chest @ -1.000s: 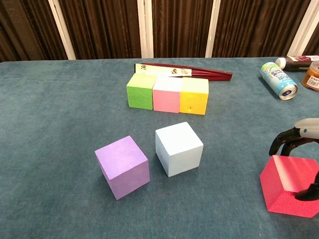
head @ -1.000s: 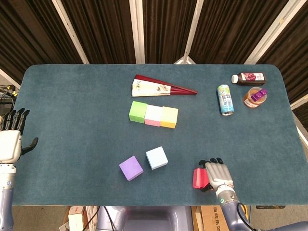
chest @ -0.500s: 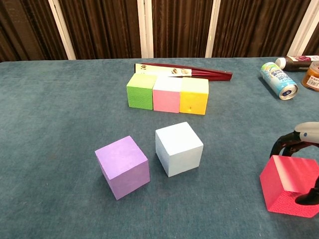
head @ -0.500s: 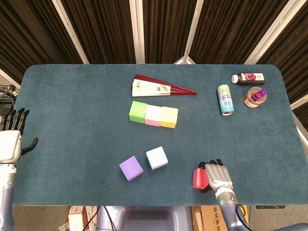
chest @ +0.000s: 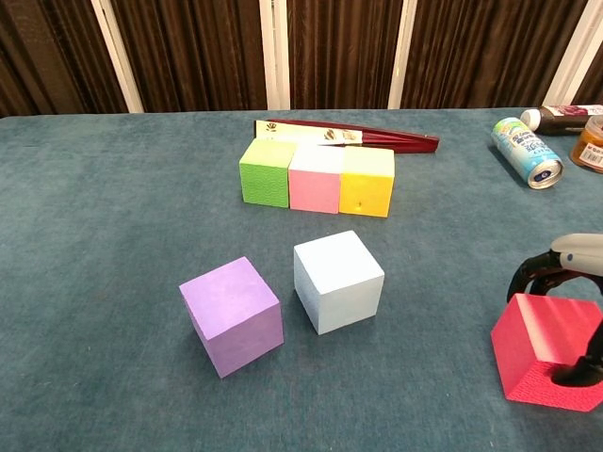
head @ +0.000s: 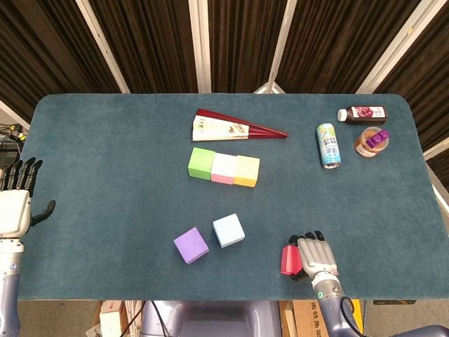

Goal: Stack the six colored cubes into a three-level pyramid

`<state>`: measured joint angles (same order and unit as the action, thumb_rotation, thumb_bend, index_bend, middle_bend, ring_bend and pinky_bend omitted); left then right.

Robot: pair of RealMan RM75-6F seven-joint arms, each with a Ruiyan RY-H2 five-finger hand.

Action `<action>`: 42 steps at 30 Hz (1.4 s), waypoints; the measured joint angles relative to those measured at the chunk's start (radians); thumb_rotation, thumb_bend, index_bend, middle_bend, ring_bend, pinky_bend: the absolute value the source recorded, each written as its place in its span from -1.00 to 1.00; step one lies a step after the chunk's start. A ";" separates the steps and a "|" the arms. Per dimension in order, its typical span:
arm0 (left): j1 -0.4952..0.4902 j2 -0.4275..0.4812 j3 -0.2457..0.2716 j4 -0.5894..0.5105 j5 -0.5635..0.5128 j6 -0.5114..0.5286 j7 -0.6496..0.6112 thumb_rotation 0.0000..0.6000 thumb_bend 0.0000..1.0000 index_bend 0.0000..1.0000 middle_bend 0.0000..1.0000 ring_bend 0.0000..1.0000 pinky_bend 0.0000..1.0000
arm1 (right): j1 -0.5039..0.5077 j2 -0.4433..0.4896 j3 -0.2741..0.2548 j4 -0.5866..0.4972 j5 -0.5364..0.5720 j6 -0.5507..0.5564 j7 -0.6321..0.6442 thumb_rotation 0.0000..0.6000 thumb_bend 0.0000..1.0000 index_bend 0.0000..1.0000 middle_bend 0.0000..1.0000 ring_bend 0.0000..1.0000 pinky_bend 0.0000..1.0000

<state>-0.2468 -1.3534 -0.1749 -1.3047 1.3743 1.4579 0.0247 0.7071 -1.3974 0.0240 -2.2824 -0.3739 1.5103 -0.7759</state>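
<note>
Green [head: 201, 163], pink [head: 224, 168] and yellow [head: 247, 171] cubes form a touching row mid-table, also seen as green cube [chest: 266, 172], pink cube [chest: 316, 179] and yellow cube [chest: 367, 182]. Nearer lie a purple cube [head: 191, 245] [chest: 233, 315] and a light blue cube [head: 229, 230] [chest: 338, 281], slightly apart. The red cube [head: 288, 260] [chest: 545, 350] rests on the table near the front edge. My right hand [head: 316, 255] [chest: 571, 273] grips it, fingers curled over its far side and thumb at the near side. My left hand [head: 15, 208] hangs open off the left edge.
A folded red fan [head: 235, 128] lies just behind the cube row. At the far right sit a lying can [head: 327, 145], a lying bottle [head: 363, 114] and an orange jar [head: 370, 142]. The table's front edge [head: 231, 298] runs close to the red cube.
My right hand has stayed in essentially the same place, with its fingers still over the red cube. The cubes and my left hand have not moved.
</note>
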 measured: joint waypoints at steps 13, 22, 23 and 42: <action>-0.001 -0.004 -0.001 0.002 0.000 -0.001 0.000 1.00 -0.29 -0.87 -0.93 -1.00 -1.00 | -0.008 0.005 0.002 -0.001 -0.002 -0.015 -0.014 1.00 -0.56 -0.34 -0.34 -0.65 -1.00; -0.002 -0.007 -0.001 0.003 0.001 -0.002 0.002 1.00 -0.29 -0.87 -0.93 -1.00 -1.00 | -0.016 0.008 0.006 0.004 -0.012 -0.022 -0.011 1.00 -0.35 -0.26 -0.30 -0.59 -1.00; -0.002 -0.008 -0.001 0.003 0.001 -0.001 0.002 1.00 -0.29 -0.87 -0.93 -1.00 -1.00 | -0.017 0.008 0.006 0.004 -0.014 -0.021 -0.011 1.00 -0.34 -0.26 -0.30 -0.59 -1.00; 0.001 0.016 0.009 -0.028 -0.030 -0.044 0.080 1.00 -0.28 -0.78 -0.91 -1.00 -1.00 | -0.005 0.154 0.069 -0.068 -0.026 -0.060 0.003 1.00 -0.32 -0.26 -0.29 -0.58 -1.00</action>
<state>-0.2459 -1.3374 -0.1659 -1.3327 1.3446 1.4138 0.1051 0.7017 -1.2435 0.0927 -2.3505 -0.3999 1.4502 -0.7726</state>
